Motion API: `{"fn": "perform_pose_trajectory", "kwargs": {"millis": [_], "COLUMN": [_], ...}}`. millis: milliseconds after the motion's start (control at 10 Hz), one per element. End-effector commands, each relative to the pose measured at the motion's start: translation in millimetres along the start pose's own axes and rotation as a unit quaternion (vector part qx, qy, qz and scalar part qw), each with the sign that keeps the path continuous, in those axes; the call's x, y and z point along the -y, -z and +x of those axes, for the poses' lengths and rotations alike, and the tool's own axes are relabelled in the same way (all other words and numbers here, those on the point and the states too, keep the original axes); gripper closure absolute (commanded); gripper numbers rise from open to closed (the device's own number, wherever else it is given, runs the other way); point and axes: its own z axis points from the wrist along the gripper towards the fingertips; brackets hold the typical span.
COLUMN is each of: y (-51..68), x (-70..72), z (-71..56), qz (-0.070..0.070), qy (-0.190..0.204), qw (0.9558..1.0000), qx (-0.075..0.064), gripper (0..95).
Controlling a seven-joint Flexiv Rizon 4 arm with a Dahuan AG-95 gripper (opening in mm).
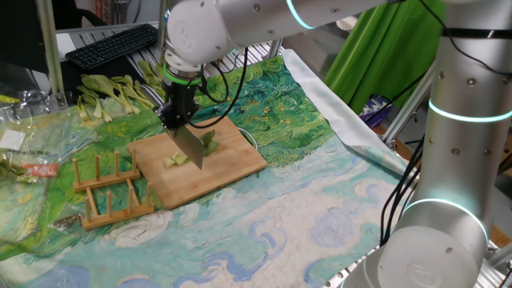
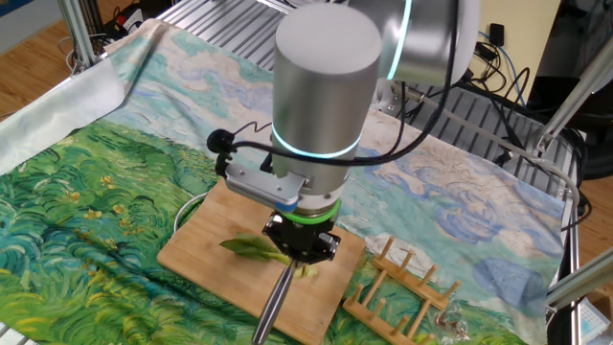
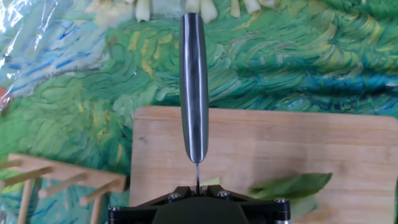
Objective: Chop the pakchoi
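1. The pakchoi [image 1: 206, 142] is a small stalk with a dark green leaf and a pale green-white stem. It's lying flat on the board [image 1: 232, 164]. A little pale cut bit [image 1: 178, 161] sits on the board too, on the other side of the blade from the leafy part.
2. From the other fixed view the leaf [image 2: 251, 248] looks long, pointed and a bit crinkled, stretched out across the board [image 2: 206, 235].
3. The board is light wood, rectangular with rounded corners and a smooth grain. It sits on a cloth [image 1: 280, 216] printed with swirly green, blue and white brush strokes.
4. The gripper [image 1: 178, 114] is black with a green ring above it, pointing straight down over the board, fingers squeezed tight on a knife [image 1: 190, 148]. The blade is flat grey steel and the handle [image 3: 194, 87] is a rounded shiny metal bar.
5. The blade edge is just above the greens, so the pakchoi is right under the gripper, with the leaf poking out to one side of the knife. In the hand view the leaf [image 3: 292, 185] is just beside the gripper body.
6. Next to the board there's a wooden rack [image 1: 108, 192] with upright pegs, and beyond the board a bunch of bigger stalks [image 1: 112, 92] on the cloth.
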Motion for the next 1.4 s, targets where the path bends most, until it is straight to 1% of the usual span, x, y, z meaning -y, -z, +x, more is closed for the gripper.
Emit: {"fn": "perform_pose_trajectory", "kwargs": {"millis": [100, 200, 300, 600, 1300, 1400], "y": [-6.1, -12.2, -16.0, -25.8, -40.1, -45.9], "x": [5.4, 9.6, 10.6, 10.0, 9.4, 8.2], "z": [0.4, 0.2, -0.4, -2.6, -3.5, -3.3], "qz": [0.004, 0.004, 0.004, 0.004, 0.005, 0.005], "qy": [0.005, 0.006, 0.003, 0.002, 0.002, 0.002], "qw": [1.0, 0.9999, 1.0, 1.0, 0.9999, 0.9999], "qx": [0.004, 0.007, 0.006, 0.007, 0.01, 0.011], "gripper": [95.0, 95.0, 95.0, 95.0, 95.0, 95.0]}}
